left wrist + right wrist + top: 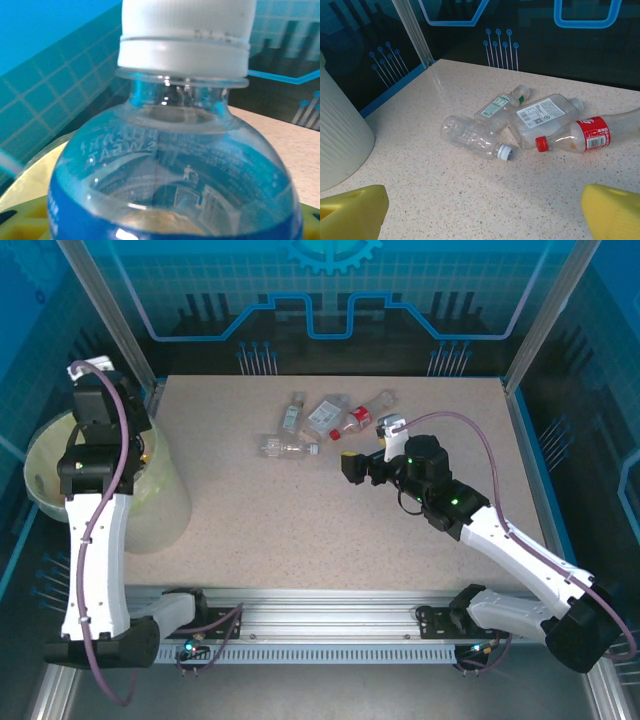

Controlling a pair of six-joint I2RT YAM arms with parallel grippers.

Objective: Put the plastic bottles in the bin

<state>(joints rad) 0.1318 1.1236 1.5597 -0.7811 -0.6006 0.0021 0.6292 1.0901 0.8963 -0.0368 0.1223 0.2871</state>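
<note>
Drop risk: the left gripper (142, 448) hangs over the wall-side part of the bin (45, 455), not its middle. If the bottle is let go here, it could clip the rim and bounce out onto the table (445, 200).
Snag risk: I judge that a light, empty bottle may stick to one finger pad as the jaws part and fall crooked.
Pile risk: the four bottles on the table lie close together, some touching. A reach for one could push a neighbour, and round bodies on a smooth top roll away easily.
Squeeze risk: the clear walls look thin, so a hard pinch may dent a bottle and let it slip out.
Left gripper: narrowed onto the blue-label bottle (175, 165), as I judge. The bottle stands upright right in front of the wrist camera and hides part of the fingers.
Right gripper (482, 210): jaws spread wide with nothing between them, well above the table and facing the pile.
Held bottle: clear and seemingly empty, with a white cap (185, 30) and a blue label band. The bin's pale yellow-green rim shows below it.
Table bottles: clear bottle (472, 137) with a blue-white cap; green-capped bottle (500, 106); flat bottle (545, 117) with a white label; red-label bottle (590, 135) with a red cap.
</note>
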